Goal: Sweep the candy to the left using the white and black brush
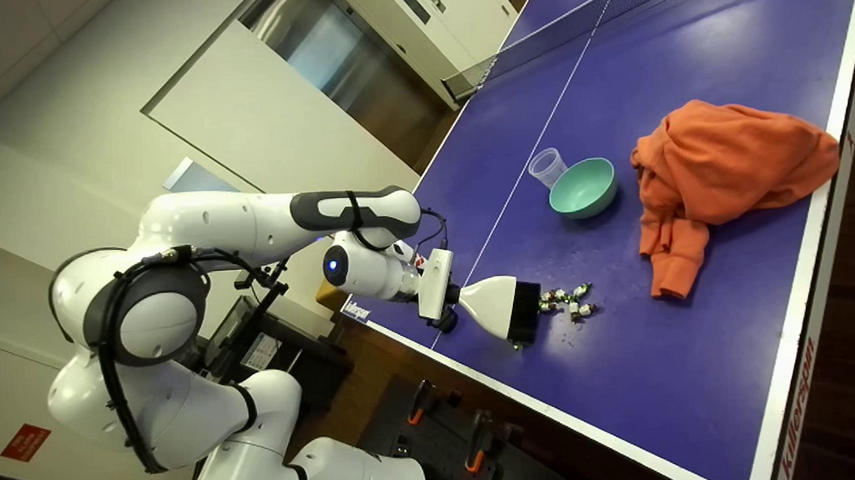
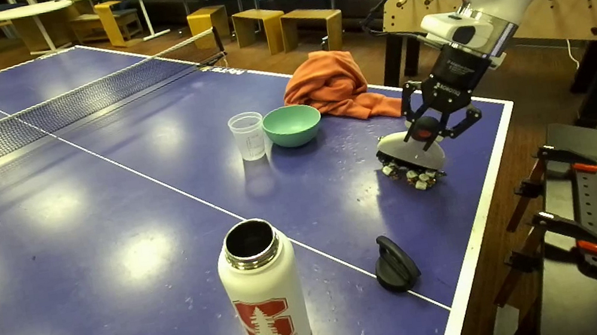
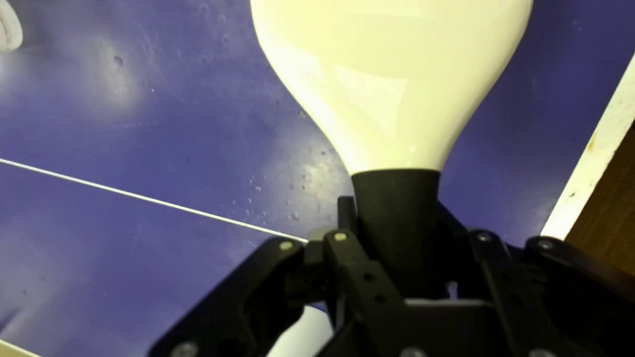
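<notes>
Gripping a glossy, flared brush (image 1: pixel 503 308) beside candy (image 1: pixel 573 307).

Table (image 1: pixel 646 360) common to both exterior views, wrist view close above.

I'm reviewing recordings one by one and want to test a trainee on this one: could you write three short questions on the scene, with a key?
1. Open question: what does the gripper hold?
2. True or false: the candy lies loose on the table.
3. Fill in the gap: the teal bowl stands between the clear plastic cup and the ____.

Key:
1. The white and black brush.
2. True.
3. Orange cloth.
</notes>
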Controlling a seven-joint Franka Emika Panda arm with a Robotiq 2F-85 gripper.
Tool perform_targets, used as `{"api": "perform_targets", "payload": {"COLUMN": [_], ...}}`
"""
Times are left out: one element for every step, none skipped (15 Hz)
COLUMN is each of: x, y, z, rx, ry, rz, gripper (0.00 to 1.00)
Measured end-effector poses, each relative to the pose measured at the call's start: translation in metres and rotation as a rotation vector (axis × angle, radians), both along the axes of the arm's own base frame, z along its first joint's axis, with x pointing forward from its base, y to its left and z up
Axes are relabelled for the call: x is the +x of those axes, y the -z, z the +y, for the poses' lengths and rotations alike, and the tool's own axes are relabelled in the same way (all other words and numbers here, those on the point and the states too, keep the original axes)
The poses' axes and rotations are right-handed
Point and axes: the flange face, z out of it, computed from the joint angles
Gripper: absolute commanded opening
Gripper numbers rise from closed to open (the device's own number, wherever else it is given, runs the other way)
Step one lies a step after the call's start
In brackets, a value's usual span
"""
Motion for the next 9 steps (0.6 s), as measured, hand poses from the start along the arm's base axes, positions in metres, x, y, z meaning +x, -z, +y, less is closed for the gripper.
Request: {"api": "perform_targets", "payload": {"x": [0.003, 0.006, 0.008, 0.009, 0.01, 0.01, 0.01, 0.01, 0.01], "y": [-0.002, -0.003, -0.004, -0.005, -0.006, -0.008, -0.01, -0.014, -0.018], "z": [0.009, 0.017, 0.025, 0.032, 0.038, 0.042, 0.044, 0.045, 0.044], "rx": [0.007, 0.013, 0.018, 0.021, 0.021, 0.018, 0.01, -0.002, -0.017], "ry": [-0.019, -0.037, -0.054, -0.063, -0.071, -0.073, -0.076, -0.078, -0.078], "rz": [-0.007, -0.012, -0.016, -0.019, -0.02, -0.022, -0.028, -0.037, -0.047], "gripper": [0.12, 0.12, 0.12, 0.12, 0.12, 0.12, 0.12, 0.12, 0.12]}}
